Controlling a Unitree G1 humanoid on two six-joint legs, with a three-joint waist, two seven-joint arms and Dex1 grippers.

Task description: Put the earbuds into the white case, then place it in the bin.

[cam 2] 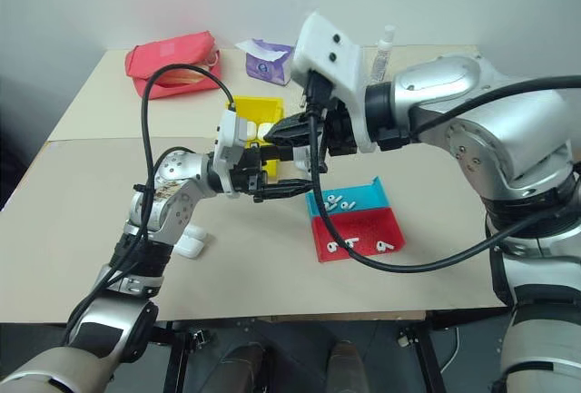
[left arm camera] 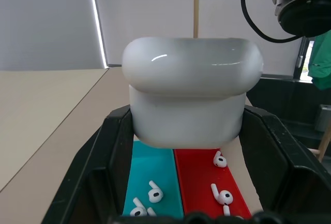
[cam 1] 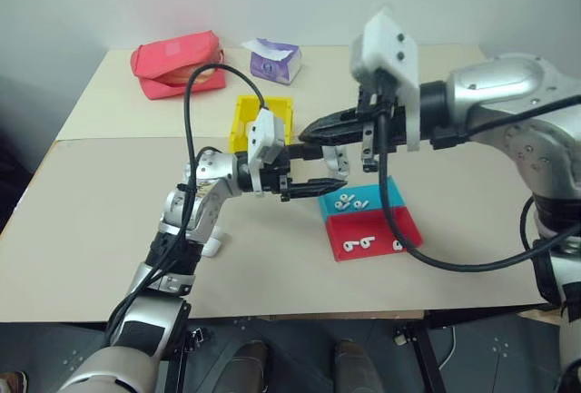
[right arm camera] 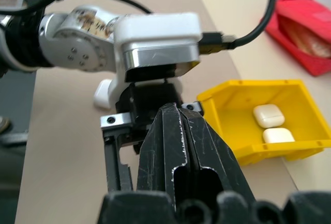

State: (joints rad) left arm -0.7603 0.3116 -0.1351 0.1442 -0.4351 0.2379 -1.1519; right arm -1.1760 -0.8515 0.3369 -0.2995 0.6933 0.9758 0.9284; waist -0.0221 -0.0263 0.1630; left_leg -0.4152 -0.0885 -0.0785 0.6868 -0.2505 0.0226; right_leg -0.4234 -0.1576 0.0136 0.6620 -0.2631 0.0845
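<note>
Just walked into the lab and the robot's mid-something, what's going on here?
The left end effector holds a white case in the air above the blue-and-red tray, where loose earbuds still lie. The right end effector is shut, its tips right by the left one. Two more cases already sit in the yellow bin. A red pouch and a purple tissue pack lie at the table's far side.

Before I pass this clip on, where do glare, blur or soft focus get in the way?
Left wrist view: window highlights streak the glossy white pebble-shaped plastic case held in the left claw; the other arm's parts at the frame's upper edge are smeared. Right wrist view: the right claw looms large and soft, yet two white cases in the bright yellow plastic bin read clearly. Head views: even light, soft shadows.
</note>
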